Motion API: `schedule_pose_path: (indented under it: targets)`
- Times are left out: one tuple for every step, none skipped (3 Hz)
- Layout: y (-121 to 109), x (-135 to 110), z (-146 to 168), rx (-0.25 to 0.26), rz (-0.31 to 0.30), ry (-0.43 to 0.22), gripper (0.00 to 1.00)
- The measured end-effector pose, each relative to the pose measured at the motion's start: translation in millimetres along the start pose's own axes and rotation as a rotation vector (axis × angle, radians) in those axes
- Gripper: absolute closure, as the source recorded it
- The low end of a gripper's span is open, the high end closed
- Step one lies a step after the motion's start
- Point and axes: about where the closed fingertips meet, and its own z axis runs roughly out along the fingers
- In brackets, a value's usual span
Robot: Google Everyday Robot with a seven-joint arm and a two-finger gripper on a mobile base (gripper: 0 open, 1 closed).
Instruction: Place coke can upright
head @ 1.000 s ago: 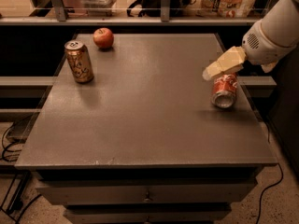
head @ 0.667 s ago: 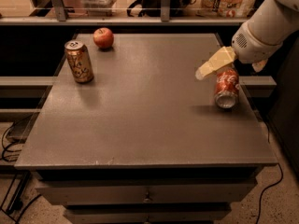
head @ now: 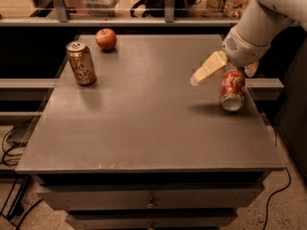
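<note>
The red coke can (head: 233, 90) lies on its side near the right edge of the grey table (head: 144, 114), its silver end facing the front. My gripper (head: 222, 76) hovers just above and behind the can, open. One cream finger (head: 207, 69) sticks out to the can's left. The other finger (head: 250, 70) shows behind the can on its right. The can is not held.
A gold-brown can (head: 81, 63) stands upright at the back left of the table. A red apple (head: 106, 39) sits behind it near the far edge. A shelf rail runs behind the table, and drawers sit below its front edge.
My gripper and arm have moved down and to the left. The can stays lying in the same place.
</note>
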Motion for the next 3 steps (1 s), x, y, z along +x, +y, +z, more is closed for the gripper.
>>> schedule_pose_path:
  targets:
    - [-0.2, 1.6, 11.2, -0.015, -0.007, 0.058, 0.06]
    - [-6.8, 3.8, 14.6, -0.014, 0.011, 0.083, 0.24]
    - [-10.9, 4.4, 15.4, -0.008, 0.024, 0.093, 0.47]
